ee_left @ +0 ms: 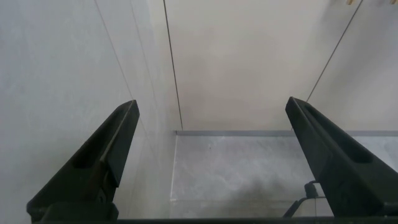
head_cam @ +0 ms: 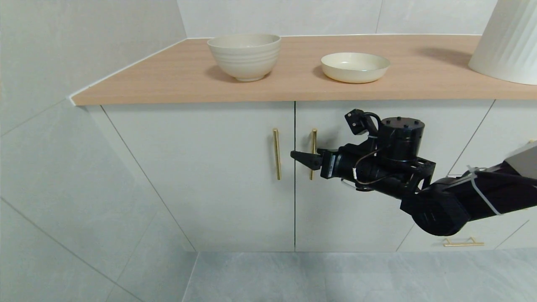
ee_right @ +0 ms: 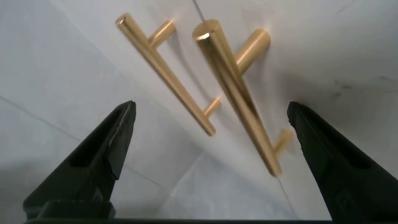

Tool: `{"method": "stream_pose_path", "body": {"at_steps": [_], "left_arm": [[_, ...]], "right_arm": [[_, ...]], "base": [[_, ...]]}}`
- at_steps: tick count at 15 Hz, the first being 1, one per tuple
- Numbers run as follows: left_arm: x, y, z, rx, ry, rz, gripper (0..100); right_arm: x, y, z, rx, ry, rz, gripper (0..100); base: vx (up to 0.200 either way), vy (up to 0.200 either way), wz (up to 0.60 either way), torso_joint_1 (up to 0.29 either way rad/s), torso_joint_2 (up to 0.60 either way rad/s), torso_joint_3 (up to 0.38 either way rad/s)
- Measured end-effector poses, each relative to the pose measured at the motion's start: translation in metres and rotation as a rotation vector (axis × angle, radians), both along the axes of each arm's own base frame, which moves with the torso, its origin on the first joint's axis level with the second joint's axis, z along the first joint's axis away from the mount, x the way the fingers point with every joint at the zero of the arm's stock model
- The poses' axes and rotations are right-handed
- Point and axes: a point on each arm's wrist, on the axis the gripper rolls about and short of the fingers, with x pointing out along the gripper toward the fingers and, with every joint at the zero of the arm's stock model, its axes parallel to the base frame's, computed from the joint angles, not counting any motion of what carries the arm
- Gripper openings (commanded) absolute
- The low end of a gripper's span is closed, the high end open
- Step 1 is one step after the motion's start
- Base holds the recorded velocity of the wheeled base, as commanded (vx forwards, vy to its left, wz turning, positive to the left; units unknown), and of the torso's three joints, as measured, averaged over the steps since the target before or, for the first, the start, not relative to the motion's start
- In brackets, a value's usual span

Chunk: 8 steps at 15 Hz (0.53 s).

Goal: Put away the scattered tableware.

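A deep cream bowl [head_cam: 245, 56] and a shallow cream dish [head_cam: 355, 66] stand on the wooden counter [head_cam: 168, 84]. Below them are two shut cabinet doors with upright gold handles, the left handle [head_cam: 276, 154] and the right handle [head_cam: 313, 154]. My right gripper [head_cam: 303, 158] is level with the handles, its tip just in front of the right one. In the right wrist view the right gripper [ee_right: 211, 115] is open, and both gold handles [ee_right: 239, 102] appear close ahead between its fingers. My left gripper [ee_left: 211, 109] is open and holds nothing, low by a pale panel.
A large white ribbed vessel [head_cam: 509, 42] stands at the counter's right end. A tiled wall [head_cam: 50, 126] closes off the left side. Grey floor [head_cam: 335, 277] runs below the cabinets. Another gold handle [head_cam: 463, 242] lies low on the right.
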Motion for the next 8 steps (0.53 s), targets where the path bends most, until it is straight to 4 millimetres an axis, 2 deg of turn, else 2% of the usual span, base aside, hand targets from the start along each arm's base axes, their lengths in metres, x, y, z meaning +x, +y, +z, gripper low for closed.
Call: {"method": "stream_pose_path", "body": {"at_steps": [5, 8], "left_arm": [[0.000, 0.000, 0.000, 0.000, 0.000, 0.000, 100], [0.000, 0.000, 0.000, 0.000, 0.000, 0.000, 100]], "right_arm": [[0.008, 0.008, -0.006, 0.081, 0.070, 0.008, 100], [0.002, 0.015, -0.006, 0.101, 0.093, 0.031, 100]], "base": [[0.000, 0.000, 0.00, 0.000, 0.00, 0.000], [0.000, 0.000, 0.00, 0.000, 0.00, 0.000]]}}
